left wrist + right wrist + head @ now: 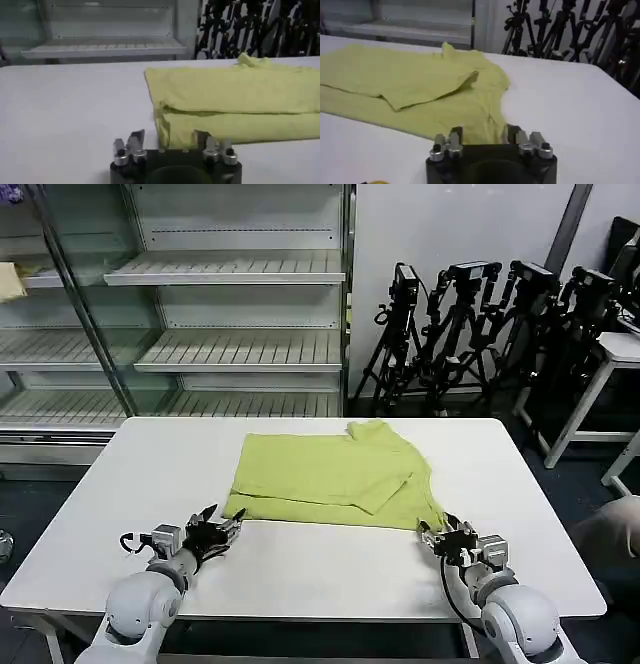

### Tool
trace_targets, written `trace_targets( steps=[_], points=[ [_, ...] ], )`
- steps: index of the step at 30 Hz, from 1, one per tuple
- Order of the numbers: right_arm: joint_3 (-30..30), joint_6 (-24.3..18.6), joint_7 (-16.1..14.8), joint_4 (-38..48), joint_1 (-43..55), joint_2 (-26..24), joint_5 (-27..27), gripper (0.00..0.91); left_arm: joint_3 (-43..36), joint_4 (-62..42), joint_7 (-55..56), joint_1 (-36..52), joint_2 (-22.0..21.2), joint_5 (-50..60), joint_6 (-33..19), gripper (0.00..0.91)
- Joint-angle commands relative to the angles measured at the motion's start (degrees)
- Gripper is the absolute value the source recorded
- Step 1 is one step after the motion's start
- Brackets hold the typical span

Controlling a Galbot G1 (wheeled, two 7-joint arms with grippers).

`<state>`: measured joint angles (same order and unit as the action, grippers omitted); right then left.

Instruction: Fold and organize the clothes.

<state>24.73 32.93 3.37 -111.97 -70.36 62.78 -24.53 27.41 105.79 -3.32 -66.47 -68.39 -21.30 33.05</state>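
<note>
The lime yellow-green T-shirt [330,474] lies partly folded on the white table [300,579], one sleeve laid over its body. My left gripper [222,529] sits low at the shirt's near left corner, open. In the left wrist view that folded corner [172,127] reaches in between the left gripper's [167,136] spread fingers. My right gripper [440,536] is at the near right corner, also open. In the right wrist view the shirt's hem [480,120] lies between the right gripper's [482,132] fingers, and the rest of the shirt [410,75] stretches away beyond.
Bare table surface runs along the front edge between the two arms and on both sides of the shirt. A glass-fronted shelving cabinet [230,304] stands behind the table. Camera tripods [480,324] crowd the back right, next to another white table [615,364]. A small pale yellow cloth [10,281] lies on a shelf.
</note>
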Motion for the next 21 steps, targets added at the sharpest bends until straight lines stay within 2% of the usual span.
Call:
trace_targets(
  steps=[1, 13, 21],
  points=[
    [0.20, 0.13, -0.03, -0.17, -0.50, -0.07, -0.27, 0.000, -0.02, 0.05, 0.12, -0.38, 0.02, 0.16, 0.05, 0.020],
    [0.39, 0.12, -0.16, -1.58, -0.90, -0.21, -0.92, 0.000, 0.24, 1.23, -0.59, -1.52, -0.42, 0.28, 0.03, 0.020],
    [2.53, -0.01, -0.02, -9.78, -9.34, -0.12, 0.43, 0.000, 2.47, 10.04, -0.32, -10.12, -0.07, 0.87, 0.00, 0.020]
  ],
)
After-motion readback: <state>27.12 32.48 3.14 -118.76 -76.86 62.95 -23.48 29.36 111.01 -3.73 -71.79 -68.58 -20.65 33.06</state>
